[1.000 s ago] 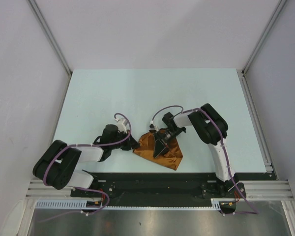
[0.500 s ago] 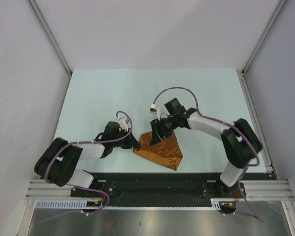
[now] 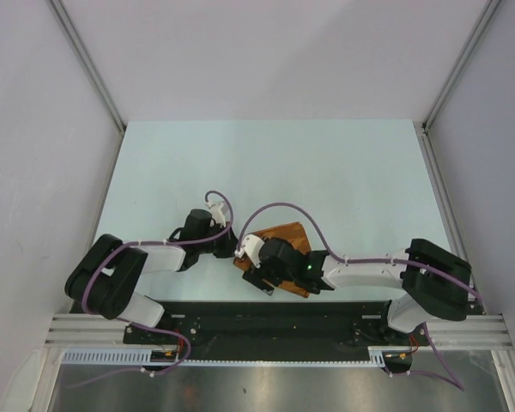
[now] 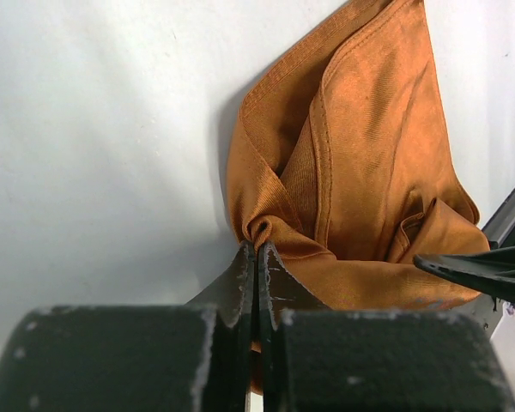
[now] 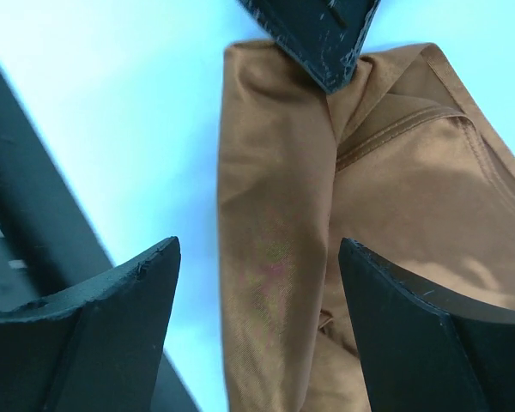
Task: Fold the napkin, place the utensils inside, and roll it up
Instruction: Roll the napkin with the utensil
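Note:
The rust-orange napkin (image 3: 293, 235) lies bunched and folded near the table's front edge, partly under my right wrist. My left gripper (image 3: 234, 251) is shut on its left corner, which shows pinched between the jaws in the left wrist view (image 4: 257, 247). The napkin's folds (image 4: 369, 172) spread away from that corner. My right gripper (image 3: 259, 273) is open and hovers just above the napkin. A long fold of the napkin (image 5: 275, 257) lies between its fingertips (image 5: 142, 275), untouched. The utensils are out of view.
The black mounting rail (image 3: 326, 313) runs along the table's front edge, right beside the right gripper and forearm. The left gripper's tip (image 5: 326, 43) shows at the top of the right wrist view, close to the right fingers. Grey walls enclose the pale table (image 3: 266, 163).
My right arm has swung from the napkin's far side round to its near side and now lies low along the front edge. The left gripper has kept its hold on the corner.

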Motion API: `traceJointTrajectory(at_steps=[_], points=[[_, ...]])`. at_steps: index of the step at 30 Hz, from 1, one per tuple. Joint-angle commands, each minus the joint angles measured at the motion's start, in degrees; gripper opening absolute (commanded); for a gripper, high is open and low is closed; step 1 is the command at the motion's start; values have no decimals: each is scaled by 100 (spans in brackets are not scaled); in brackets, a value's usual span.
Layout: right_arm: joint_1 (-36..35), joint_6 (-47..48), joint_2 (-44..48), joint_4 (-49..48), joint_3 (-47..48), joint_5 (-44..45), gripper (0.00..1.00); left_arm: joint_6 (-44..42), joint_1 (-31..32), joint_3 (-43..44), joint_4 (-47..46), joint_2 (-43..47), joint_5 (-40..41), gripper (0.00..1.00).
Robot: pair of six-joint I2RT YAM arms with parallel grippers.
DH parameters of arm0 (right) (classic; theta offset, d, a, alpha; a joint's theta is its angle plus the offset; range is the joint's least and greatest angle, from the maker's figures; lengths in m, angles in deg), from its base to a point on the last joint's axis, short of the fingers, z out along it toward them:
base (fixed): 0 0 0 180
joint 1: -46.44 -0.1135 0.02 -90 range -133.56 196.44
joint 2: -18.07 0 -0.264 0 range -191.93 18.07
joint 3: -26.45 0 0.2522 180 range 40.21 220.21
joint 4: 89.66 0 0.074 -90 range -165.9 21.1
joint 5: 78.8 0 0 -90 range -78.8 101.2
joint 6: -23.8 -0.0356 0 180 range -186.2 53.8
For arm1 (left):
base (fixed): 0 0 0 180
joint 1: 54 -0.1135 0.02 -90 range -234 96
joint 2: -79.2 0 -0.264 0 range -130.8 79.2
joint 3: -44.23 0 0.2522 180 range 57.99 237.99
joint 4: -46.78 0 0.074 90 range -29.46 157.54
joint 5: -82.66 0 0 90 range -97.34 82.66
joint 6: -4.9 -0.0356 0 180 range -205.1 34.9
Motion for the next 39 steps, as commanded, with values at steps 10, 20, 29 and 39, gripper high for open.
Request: traceJointTrajectory(at_steps=[10,20,29,39], points=[[-181,454,-840,153,411,1168,78,-87,-5,28,474,-259,195,0],[627,50,-867,1006,570,-1859,34,-149,-145,195,710,206,282,34],[1797,-468,-1480,805,605,-4927,21,-439,-356,29,827,1278,670,68],[2685,-987,-2430,418,746,-7032,13,-597,-110,-604,-97,1631,90,70]])
